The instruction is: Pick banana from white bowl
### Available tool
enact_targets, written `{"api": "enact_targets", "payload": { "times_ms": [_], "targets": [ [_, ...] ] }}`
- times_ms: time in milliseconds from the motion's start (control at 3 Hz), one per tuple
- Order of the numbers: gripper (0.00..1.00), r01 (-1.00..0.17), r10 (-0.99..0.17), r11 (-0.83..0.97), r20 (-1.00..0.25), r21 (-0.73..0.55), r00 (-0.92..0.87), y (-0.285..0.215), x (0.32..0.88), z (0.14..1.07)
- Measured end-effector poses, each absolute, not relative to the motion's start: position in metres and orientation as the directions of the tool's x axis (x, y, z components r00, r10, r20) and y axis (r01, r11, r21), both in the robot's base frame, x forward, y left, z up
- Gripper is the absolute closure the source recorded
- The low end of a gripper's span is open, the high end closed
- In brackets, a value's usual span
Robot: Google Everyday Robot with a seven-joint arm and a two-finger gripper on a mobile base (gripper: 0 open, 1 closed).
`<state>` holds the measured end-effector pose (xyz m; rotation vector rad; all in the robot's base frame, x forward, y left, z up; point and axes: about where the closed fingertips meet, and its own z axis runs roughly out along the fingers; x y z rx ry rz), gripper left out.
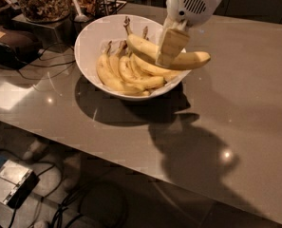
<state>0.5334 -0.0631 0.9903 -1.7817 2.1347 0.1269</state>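
Observation:
The white bowl (90, 39) stands on the grey counter at upper left of centre. It holds several yellow bananas (117, 75) lying side by side. My gripper (168, 49) comes down from the white arm at the top and is shut on the banana (190, 60), a long curved yellow one with its stem toward the bowl's back. This banana is raised above the others, its tip sticking out past the bowl's right rim.
The grey counter (235, 103) stretches right and toward the front edge. A jar of nuts (41, 1), utensils and a dark device (10, 44) with cables stand at the back left. Cables and a box (10, 186) lie on the floor below.

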Motion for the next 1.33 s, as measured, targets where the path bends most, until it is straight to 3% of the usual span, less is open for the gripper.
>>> {"api": "enact_targets", "payload": {
  "times_ms": [1333],
  "targets": [
    [1.00,-0.927,-0.907,0.364,-0.259,-0.090,-0.331,-0.131,0.481,0.978]
  ]
}}
